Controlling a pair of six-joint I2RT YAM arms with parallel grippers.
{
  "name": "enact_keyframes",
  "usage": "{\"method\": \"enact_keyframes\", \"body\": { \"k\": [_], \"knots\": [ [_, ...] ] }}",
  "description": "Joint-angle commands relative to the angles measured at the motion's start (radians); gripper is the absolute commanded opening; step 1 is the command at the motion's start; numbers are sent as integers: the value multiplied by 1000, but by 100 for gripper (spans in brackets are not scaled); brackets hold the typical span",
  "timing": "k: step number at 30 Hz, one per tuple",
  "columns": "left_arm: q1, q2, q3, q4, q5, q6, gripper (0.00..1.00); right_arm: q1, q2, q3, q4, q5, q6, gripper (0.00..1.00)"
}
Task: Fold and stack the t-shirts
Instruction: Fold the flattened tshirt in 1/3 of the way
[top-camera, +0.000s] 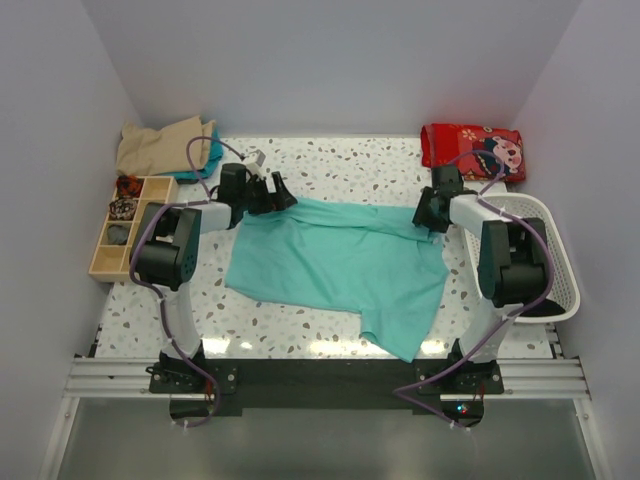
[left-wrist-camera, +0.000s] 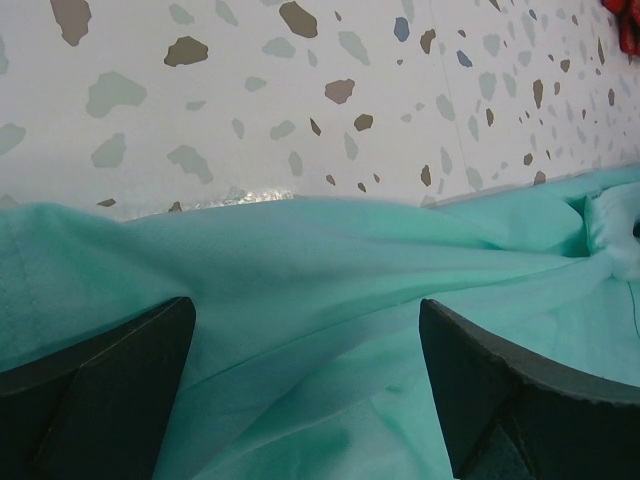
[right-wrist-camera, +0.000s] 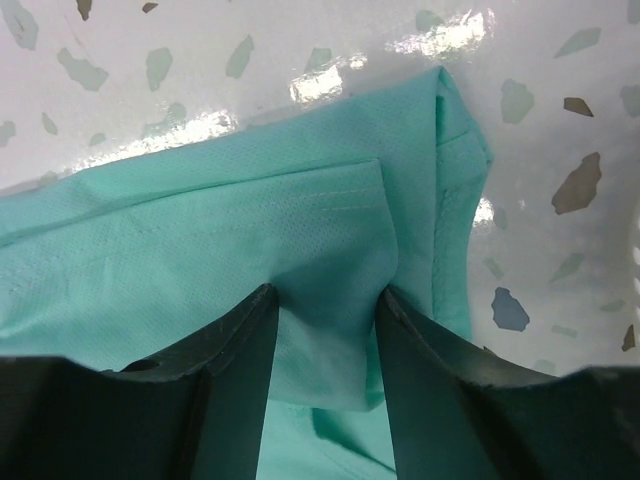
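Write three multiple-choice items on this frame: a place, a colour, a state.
1. The white basket stands: A) at the right edge of the table; B) in the far left corner; C) in the middle.
2. The t-shirt spread out in the middle is: A) tan; B) teal; C) black.
3. The left fingers are: A) wide apart; B) shut tight; C) out of view.
Answers: 1 A, it sits far right in the top view; 2 B, the cloth is plainly teal; 3 A, the left wrist view shows cloth between separated fingers.
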Motion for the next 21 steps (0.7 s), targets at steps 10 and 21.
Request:
{"method": "enact_keyframes", "body": {
  "k": [10, 21],
  "knots": [
    [12, 19, 26, -32, -8, 17, 100, 1, -113, -45, 32, -109, -49, 0],
    [12, 62, 50, -39, 9, 1, 100, 62, -294, -140, -259, -270, -206, 12]
  ]
}}
